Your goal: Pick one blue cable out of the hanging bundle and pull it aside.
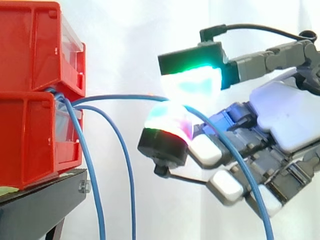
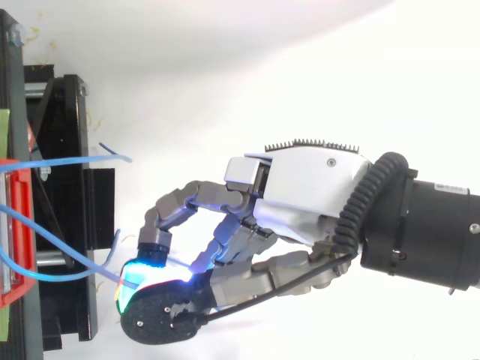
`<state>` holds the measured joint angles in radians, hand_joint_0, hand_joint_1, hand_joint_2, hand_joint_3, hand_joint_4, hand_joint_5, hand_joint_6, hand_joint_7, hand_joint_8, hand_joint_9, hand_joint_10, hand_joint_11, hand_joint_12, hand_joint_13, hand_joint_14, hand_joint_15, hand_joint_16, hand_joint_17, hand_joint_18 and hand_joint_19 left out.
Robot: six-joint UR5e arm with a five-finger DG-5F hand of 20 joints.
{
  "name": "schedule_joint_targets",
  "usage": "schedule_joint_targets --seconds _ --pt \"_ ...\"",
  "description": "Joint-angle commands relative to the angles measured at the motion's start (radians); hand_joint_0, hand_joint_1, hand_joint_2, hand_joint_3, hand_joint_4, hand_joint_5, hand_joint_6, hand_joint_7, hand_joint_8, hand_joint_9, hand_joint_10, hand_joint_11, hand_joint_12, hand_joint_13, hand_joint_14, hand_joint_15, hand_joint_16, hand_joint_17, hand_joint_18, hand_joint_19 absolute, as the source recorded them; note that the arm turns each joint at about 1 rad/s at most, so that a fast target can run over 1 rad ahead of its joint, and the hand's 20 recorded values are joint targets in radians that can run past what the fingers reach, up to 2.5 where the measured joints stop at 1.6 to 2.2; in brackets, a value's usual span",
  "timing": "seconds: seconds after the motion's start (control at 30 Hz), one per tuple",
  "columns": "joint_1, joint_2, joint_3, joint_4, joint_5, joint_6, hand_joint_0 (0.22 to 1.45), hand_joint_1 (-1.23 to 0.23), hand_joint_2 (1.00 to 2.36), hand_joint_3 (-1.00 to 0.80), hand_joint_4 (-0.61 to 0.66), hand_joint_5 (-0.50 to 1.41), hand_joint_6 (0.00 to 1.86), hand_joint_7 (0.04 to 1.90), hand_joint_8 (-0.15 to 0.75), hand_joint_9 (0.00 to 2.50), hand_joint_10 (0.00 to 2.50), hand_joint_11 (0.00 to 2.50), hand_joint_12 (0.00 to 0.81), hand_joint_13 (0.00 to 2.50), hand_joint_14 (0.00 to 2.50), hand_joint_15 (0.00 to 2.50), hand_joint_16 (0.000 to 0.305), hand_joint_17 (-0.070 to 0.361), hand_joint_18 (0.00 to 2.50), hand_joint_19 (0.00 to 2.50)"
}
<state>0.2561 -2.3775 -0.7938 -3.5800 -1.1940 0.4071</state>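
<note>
Three thin blue cables come out between the two stacked red bins (image 1: 32,55) at the left of the side view. Two of them (image 1: 92,175) (image 1: 130,175) hang straight down. The third blue cable (image 1: 120,97) is drawn out level to the right, passes between two glowing fingertips (image 1: 192,81) (image 1: 169,122), then drops to the lower right. My hand (image 1: 287,117) reaches in from the right and its curled fingers pinch this cable. From above, the hand (image 2: 315,180) meets the same cable (image 2: 52,276) at its glowing pads.
The bins rest on a black stand (image 1: 40,205) (image 2: 64,150) at the left edge. A white curtain hangs behind. Loose blue cable ends (image 2: 112,152) stick out over the stand in the top view.
</note>
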Motion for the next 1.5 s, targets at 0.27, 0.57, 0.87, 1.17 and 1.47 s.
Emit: schedule_joint_targets --seconds 0.27,0.57,0.87,1.17,1.47 --pt "0.0 0.0 -0.07 0.033 -0.009 0.002 0.51 -0.85 1.32 0.03 -0.12 -0.01 0.86 1.09 0.261 0.91 0.0 0.0 0.475 0.8 0.01 0.33 0.074 0.167 0.67 0.56" --pt "-0.005 0.0 -0.194 0.207 -0.013 0.007 0.5 -0.84 1.33 0.03 -0.12 0.0 0.86 1.08 0.264 0.91 0.0 0.0 0.472 0.79 0.01 0.36 0.075 0.168 0.65 0.58" --pt "-0.009 0.0 -0.226 0.314 -0.015 0.006 0.5 -0.84 1.35 0.02 -0.12 0.0 0.85 1.08 0.264 0.91 0.0 0.0 0.468 0.78 0.01 0.38 0.076 0.17 0.64 0.58" --pt "-0.009 0.0 -0.226 0.316 -0.009 -0.004 0.49 -0.83 1.37 0.02 -0.12 0.0 0.85 1.09 0.266 0.94 0.0 0.02 0.469 0.79 0.02 0.41 0.076 0.172 0.64 0.6" --pt "-0.008 0.0 -0.315 0.38 -0.009 -0.007 0.48 -0.82 1.44 0.0 -0.12 0.0 0.85 1.1 0.265 0.95 0.0 0.03 0.47 0.8 0.02 0.42 0.077 0.174 0.64 0.6"
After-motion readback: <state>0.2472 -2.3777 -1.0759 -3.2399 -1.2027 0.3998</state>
